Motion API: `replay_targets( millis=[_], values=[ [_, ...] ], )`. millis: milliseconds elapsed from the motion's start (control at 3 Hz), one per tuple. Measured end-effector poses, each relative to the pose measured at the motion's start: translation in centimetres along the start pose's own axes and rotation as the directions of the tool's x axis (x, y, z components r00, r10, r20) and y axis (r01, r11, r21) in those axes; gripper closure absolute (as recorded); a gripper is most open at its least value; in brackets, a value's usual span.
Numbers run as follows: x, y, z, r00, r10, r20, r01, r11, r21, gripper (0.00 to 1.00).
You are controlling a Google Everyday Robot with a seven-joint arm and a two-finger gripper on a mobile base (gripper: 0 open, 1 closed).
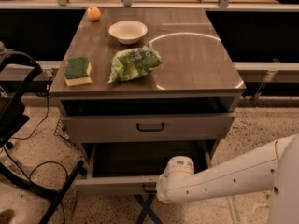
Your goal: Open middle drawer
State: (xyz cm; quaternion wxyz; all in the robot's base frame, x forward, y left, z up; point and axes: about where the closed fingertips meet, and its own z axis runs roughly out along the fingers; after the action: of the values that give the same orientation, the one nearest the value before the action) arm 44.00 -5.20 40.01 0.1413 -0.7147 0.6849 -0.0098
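Note:
The middle drawer (pixel 112 185) is the wide grey one with the low front panel. It stands pulled out from the cabinet, and its deep grey inside (pixel 145 157) shows. Its small black handle (pixel 148 189) sits at the centre of the front panel. My white arm (pixel 224 176) reaches in from the lower right. My gripper (pixel 157 191) is at the handle, mostly hidden behind the round wrist (pixel 176 168).
Above is the grey drawer with the taller front (pixel 149 126), with a dark gap over it. On the cabinet top (pixel 196 64) lie a green sponge (pixel 77 70), a green bag (pixel 134 63), a white bowl (pixel 128 31) and an orange (pixel 94 13). A black frame and cables (pixel 18 125) stand at the left.

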Motion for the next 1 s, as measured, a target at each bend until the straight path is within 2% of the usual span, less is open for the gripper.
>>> replay_targets(
  millis=[333, 667, 1000],
  values=[
    [0.00, -0.03, -0.19, 1.000, -0.001, -0.003, 0.001, 1.0000, 0.002, 1.00],
    [-0.02, 0.03, -0.14, 1.000, -0.001, -0.003, 0.001, 1.0000, 0.000, 0.84],
    [-0.04, 0.11, -0.07, 1.000, -0.002, -0.003, 0.002, 1.0000, -0.002, 0.56]
  ],
)
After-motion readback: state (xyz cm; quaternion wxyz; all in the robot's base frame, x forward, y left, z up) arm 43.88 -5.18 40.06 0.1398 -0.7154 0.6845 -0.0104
